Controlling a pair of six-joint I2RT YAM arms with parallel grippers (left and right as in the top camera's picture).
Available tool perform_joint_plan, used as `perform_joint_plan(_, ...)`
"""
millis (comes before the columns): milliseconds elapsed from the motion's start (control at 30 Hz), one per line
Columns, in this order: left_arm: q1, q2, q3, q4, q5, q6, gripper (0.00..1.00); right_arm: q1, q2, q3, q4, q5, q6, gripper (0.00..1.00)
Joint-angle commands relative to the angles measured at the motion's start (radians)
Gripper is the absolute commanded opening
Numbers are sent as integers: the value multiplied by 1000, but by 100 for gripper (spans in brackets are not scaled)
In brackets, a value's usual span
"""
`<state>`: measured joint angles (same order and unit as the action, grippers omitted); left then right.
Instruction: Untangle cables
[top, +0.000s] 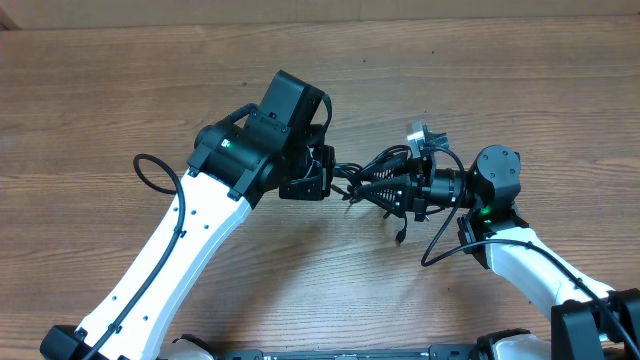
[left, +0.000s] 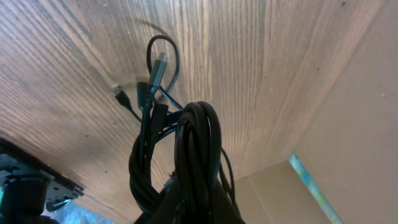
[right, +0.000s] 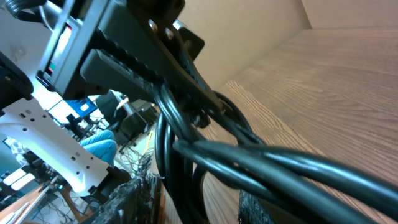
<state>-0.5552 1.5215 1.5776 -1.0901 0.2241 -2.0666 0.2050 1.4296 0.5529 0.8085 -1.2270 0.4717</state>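
Caught above the wooden table (top: 500, 80): the cables (top: 348, 188), one knotted black bundle, strung between the left gripper (top: 325, 182) and the right gripper (top: 378, 188), near the middle of the tabletop. Lifted clear of the wood for the most part; impossible to tell whether the lowest ends brushed it.

Clamped on one side by the left gripper, claw pinched together on the looped cords, as seen from both wrist cameras. Reached into on the other side by the right gripper, with thick strands running between its fingers (right: 134, 193); impossible to tell whether pressed tight on them or merely standing around them.

Judged to be early in the job. No strand pulled free, none laid out alone on the wood, loops wound round one another in a tight hank. Left to do, by the look of it: nearly everything. Hank to be eased open, each cord drawn out by its end, all laid apart.

Counted: two arms, two grippers, one bundle. Cords inside too packed and overlapped to number; several at least. Plug ends picked out: one silver plug (left: 158, 67) poking from the loops in the left wrist view, one small dark plug (left: 121, 96) close to the wood beside it, and one loose end (top: 400, 238) dangling below the right gripper in the overhead view, possibly one of the same two.
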Motion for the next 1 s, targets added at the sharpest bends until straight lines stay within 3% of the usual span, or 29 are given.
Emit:
perform_joint_plan(0,-8,-5,14,19,-6,-17,4,3,-6,4,-12,22,-36,44)
perform_joint_plan(200,-9,-5,14,48,6,-17,4,3,-6,4,-16,22,-55,39)
perform_joint_plan(333,-9,-5,14,48,10,-17,5,3,-6,4,-19,22,-59,25)
perform_joint_plan(433,-9,-5,14,47,-3,-17,4,3,-6,4,-19,22,-62,6)
perform_joint_plan(467,-9,-5,14,44,-8,-17,4,3,-6,4,-19,22,-62,4)
perform_joint_plan(700,-8,-5,14,27,-37,-16,4,3,-6,4,-19,21,-61,4)
perform_joint_plan(967,-8,-5,14,-13,-166,6,4,3,-6,4,-19,-3,-53,4)
